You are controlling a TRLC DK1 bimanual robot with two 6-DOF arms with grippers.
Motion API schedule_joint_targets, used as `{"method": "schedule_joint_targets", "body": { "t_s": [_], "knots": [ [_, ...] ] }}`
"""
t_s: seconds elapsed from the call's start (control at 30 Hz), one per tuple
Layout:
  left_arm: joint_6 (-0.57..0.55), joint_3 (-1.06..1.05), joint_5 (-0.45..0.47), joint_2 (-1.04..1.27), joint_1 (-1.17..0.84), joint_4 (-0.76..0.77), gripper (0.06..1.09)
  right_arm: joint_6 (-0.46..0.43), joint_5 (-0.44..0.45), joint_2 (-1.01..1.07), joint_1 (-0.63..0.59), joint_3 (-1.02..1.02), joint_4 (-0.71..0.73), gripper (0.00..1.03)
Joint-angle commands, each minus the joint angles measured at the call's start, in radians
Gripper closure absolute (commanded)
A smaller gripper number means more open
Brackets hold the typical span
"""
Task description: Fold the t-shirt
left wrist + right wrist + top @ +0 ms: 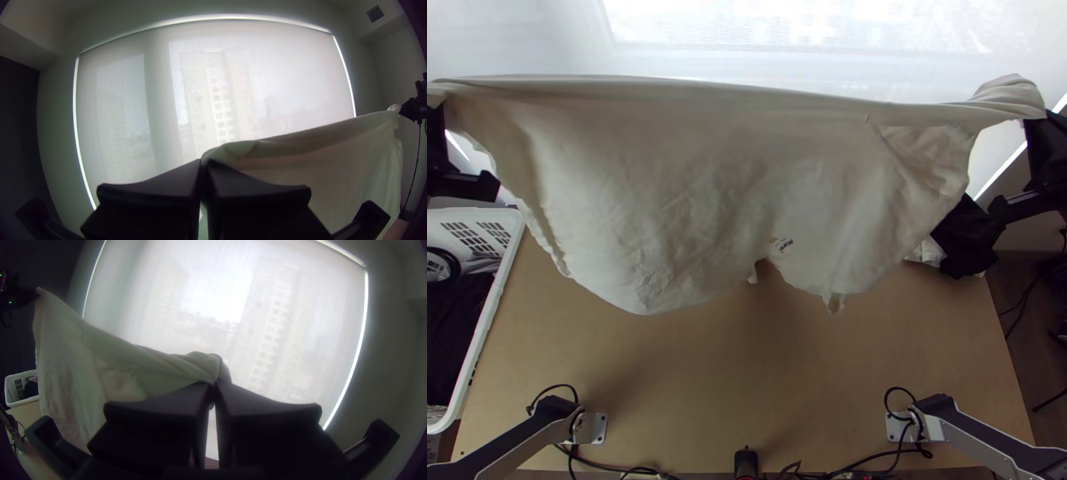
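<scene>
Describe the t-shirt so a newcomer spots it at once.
Find the light wooden table, then look above its far half. There the t-shirt hangs, stretched between the left gripper and right gripper. It is the broad cream cloth; black cloth lies in the white basket.

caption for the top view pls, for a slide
Left claw and right claw hold a cream t-shirt stretched between them above the wooden table.

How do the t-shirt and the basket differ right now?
The t-shirt hangs between the left gripper and the right gripper; the basket sits at the left edge of the table. The t-shirt is soft, rumpled and cream, while the basket is rigid, slotted and white. Both are pale.
</scene>
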Motion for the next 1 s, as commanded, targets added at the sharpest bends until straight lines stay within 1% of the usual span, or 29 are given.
{"method": "schedule_joint_targets", "body": {
  "t_s": [0.0,0.13,0.37,0.5,0.6,0.7,0.77,0.83,0.9,0.97],
  "knots": [
    [0.04,0.06,0.007,-0.058,-0.062,-0.023,1.05,-0.031,0.003,-0.013,0.01,0.161,-0.075,1.0],
    [0.071,0.06,0.009,-0.101,-0.062,-0.033,1.05,-0.043,0.002,-0.037,0.01,0.212,-0.107,1.0],
    [0.165,0.058,0.009,-0.158,-0.058,-0.041,1.05,-0.086,0.002,-0.115,0.006,0.235,-0.13,1.0],
    [0.182,0.055,0.021,-0.193,-0.056,-0.09,1.05,-0.091,-0.006,-0.161,0.005,0.23,-0.202,1.0],
    [0.182,0.046,0.05,-0.23,-0.056,-0.173,1.05,-0.083,-0.011,-0.201,-0.001,0.216,-0.254,1.0],
    [0.18,0.037,0.056,-0.255,-0.054,-0.247,1.05,-0.058,-0.023,-0.234,-0.021,0.204,-0.308,1.0],
    [0.166,0.023,0.056,-0.272,-0.051,-0.285,1.05,-0.041,-0.063,-0.25,-0.058,0.202,-0.343,1.0],
    [0.129,0.018,0.061,-0.276,-0.042,-0.329,1.05,-0.023,-0.109,-0.258,-0.104,0.193,-0.366,1.0],
    [0.093,-0.019,0.084,-0.285,-0.021,-0.363,1.05,0.0,-0.127,-0.27,-0.119,0.149,-0.366,1.0],
    [0.074,-0.103,0.107,-0.304,-0.004,-0.366,1.05,0.028,-0.127,-0.287,-0.121,0.052,-0.335,1.0]
  ]
}}
